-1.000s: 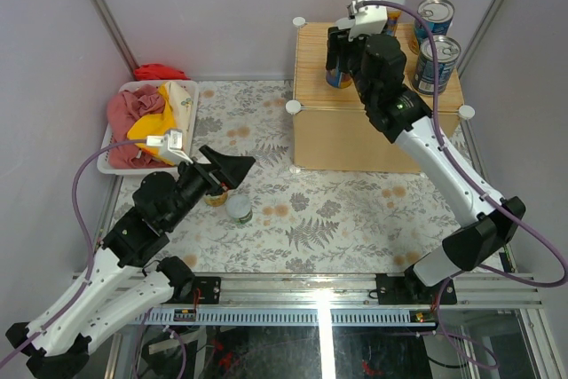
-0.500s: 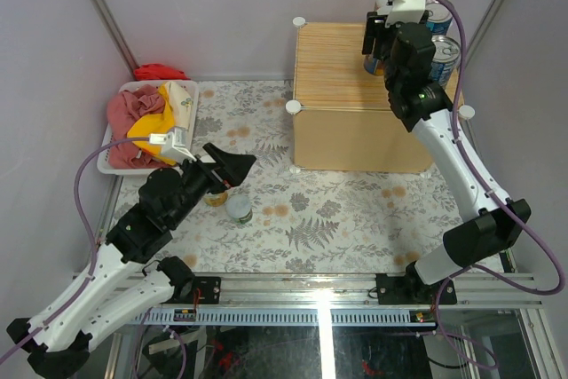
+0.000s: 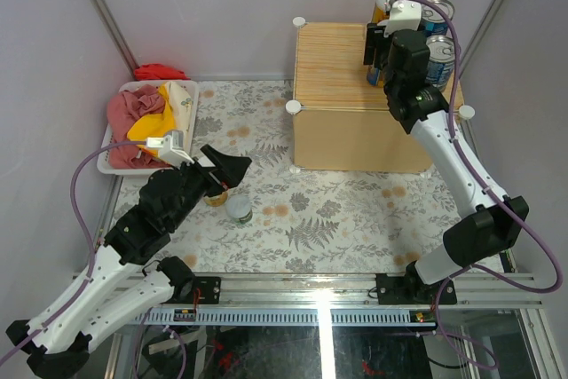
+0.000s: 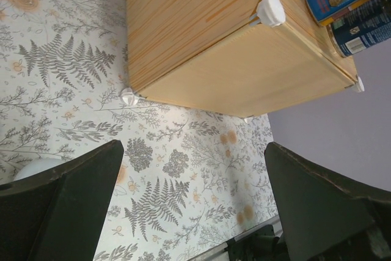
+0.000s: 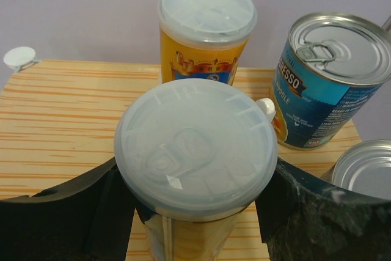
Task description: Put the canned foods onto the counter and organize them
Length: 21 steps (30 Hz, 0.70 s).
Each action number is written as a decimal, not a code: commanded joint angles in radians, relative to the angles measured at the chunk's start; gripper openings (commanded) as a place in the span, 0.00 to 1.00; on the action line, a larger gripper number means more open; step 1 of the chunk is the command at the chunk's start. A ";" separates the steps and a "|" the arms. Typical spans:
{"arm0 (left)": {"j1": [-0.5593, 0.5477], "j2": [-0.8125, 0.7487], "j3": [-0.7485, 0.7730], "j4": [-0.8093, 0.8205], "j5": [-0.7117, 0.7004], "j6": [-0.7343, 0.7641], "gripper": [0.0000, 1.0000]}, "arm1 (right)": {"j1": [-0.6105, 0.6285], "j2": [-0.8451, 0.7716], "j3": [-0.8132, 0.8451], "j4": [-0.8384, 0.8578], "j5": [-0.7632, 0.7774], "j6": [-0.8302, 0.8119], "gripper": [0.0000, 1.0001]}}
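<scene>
My right gripper is shut on an orange-yellow jar with a white lid, held upright over the back right of the wood-grain counter. Just behind it stands a second such jar. Two blue-labelled tins stand to its right on the counter. My left gripper hangs open and empty over the patterned floor. A short pale-lidded can and an orange can stand on the floor right by it.
A white basket holding red and yellow cloths sits at the left wall, with a red cloth behind it. The counter's white corner knobs stick out. Walls close in on the left, back and right.
My right gripper has carried the jar rightward across the counter top to beside the blue tins and the other jar. The left arm has barely moved.
</scene>
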 commanded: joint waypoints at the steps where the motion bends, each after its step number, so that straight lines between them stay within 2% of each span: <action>1: -0.005 -0.013 0.021 -0.038 -0.052 -0.016 1.00 | -0.012 -0.052 0.017 0.162 0.028 -0.004 0.00; 11: -0.005 -0.035 0.016 -0.149 -0.141 -0.060 1.00 | -0.015 -0.072 -0.039 0.177 0.032 -0.027 0.00; 12: -0.006 -0.034 0.019 -0.168 -0.156 -0.070 1.00 | -0.016 -0.073 -0.041 0.173 0.027 -0.025 0.03; 16: -0.006 -0.013 0.037 -0.257 -0.224 -0.115 1.00 | -0.015 -0.076 -0.043 0.152 0.018 -0.014 0.28; 19: -0.005 0.021 0.050 -0.318 -0.258 -0.142 1.00 | -0.015 -0.082 -0.046 0.144 0.018 -0.010 0.55; 21: -0.005 0.046 0.059 -0.365 -0.285 -0.167 1.00 | -0.015 -0.086 -0.044 0.138 0.020 -0.008 0.69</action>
